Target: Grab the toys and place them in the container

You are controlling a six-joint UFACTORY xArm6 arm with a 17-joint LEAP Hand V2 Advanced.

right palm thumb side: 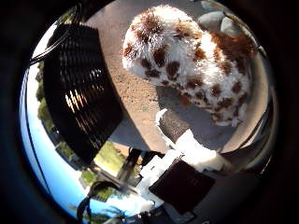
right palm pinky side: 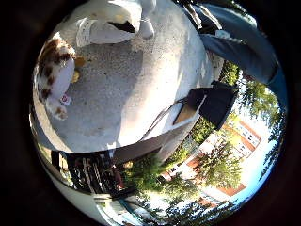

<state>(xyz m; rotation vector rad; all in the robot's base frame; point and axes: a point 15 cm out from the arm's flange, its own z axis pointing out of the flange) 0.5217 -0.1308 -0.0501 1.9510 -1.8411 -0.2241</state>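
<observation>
A plush toy [right palm thumb side: 192,61], white with brown spots, lies on the pale concrete ground and fills much of the thumb side view, close to the palm. It also shows in the little finger side view [right palm pinky side: 55,75], lying at the edge of the concrete. My right hand [right palm thumb side: 182,154] is just above the ground beside the toy. One white finger with a black tip [right palm thumb side: 173,123] reaches out straight towards the toy, its tip a little short of it. Another white finger [right palm pinky side: 113,24] shows over the concrete. A black slatted container [right palm thumb side: 79,89] stands on the ground near the toy.
A black box-like thing [right palm pinky side: 212,102] stands at the edge of the concrete. A person's legs in blue jeans show above it. Grass, trees and buildings lie beyond the concrete patch [right palm pinky side: 141,85].
</observation>
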